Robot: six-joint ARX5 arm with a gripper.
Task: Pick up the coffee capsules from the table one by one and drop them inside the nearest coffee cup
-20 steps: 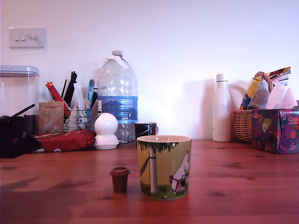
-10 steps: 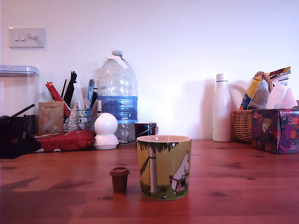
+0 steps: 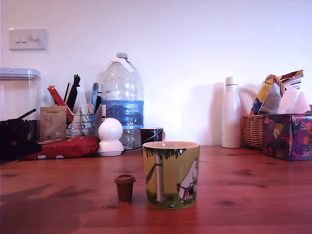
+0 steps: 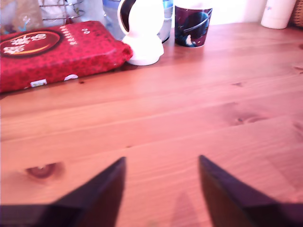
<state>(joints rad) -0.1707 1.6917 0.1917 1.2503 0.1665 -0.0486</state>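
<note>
A dark brown coffee capsule (image 3: 125, 187) stands upright on the reddish wooden table (image 3: 243, 185), just to the exterior view's left of the yellow-green coffee cup (image 3: 171, 173). The two stand close together but apart. My arm (image 3: 9, 139) is only a dark shape at the exterior view's far left edge. In the wrist view my gripper (image 4: 162, 158) is open, its two dark fingers (image 4: 102, 189) spread over bare table (image 4: 189, 104) with nothing between them. Neither the capsule nor the cup appears in the wrist view.
A red packet (image 3: 63, 146) (image 4: 52, 52), a white round-topped ornament (image 3: 110, 137) (image 4: 142, 28) and a small dark cup (image 3: 151, 135) (image 4: 191, 26) line the back. Behind them stand a big water bottle (image 3: 122, 97), a white bottle (image 3: 231, 114), a basket (image 3: 253, 130) and a patterned box (image 3: 287, 136).
The dark arm at the exterior view's left edge has partly closed its gripper, uncovering more of the red packet. The capsule and the cup have not moved.
</note>
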